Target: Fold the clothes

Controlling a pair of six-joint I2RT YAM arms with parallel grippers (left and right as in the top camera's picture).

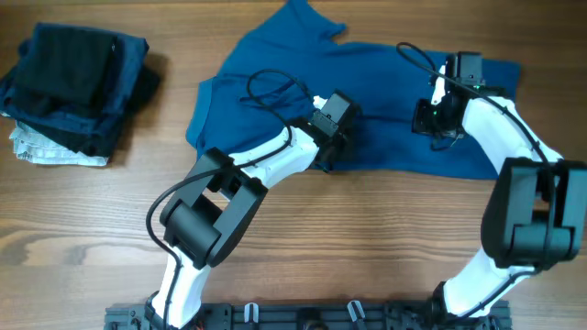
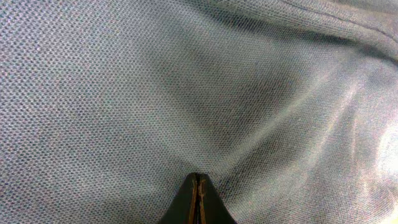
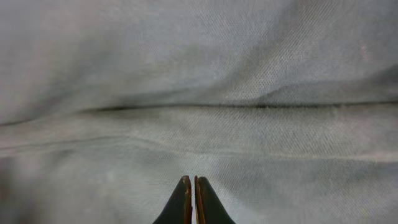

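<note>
The left end effector (image 2: 198,177) has its 2 fingers pressed flat together, with only a hairline seam between them. Creases in the blue T-shirt (image 1: 385,92) run in to the tips, so it has a pinch of that cloth. The right end effector (image 3: 192,179) is closed too, with a thin pale sliver showing between its 2 fingers. The tips sit against the shirt, but whether any cloth is caught there cannot be told. Just beyond the right tips a stitched seam and a dark fold line cross the cloth from side to side.

The T-shirt lies spread and rumpled on the wooden desk (image 1: 367,238), under both end effectors. Its sleeve and collar end reaches away past the left one, and its lower edge lies just on the base side of both.

The left arm (image 1: 266,160) stretches from its base at the near edge of the desk, elbow bent low, wrist angled down onto the middle of the shirt. A black cable (image 1: 275,87) loops over the cloth just beyond its wrist. The right arm (image 1: 500,128) rises from its own base, folds at the elbow and points down onto the shirt's right part.

Well apart from the left end effector, at the far left, a pile of dark clothes (image 1: 78,82) rests on a pale cloth (image 1: 37,147).
</note>
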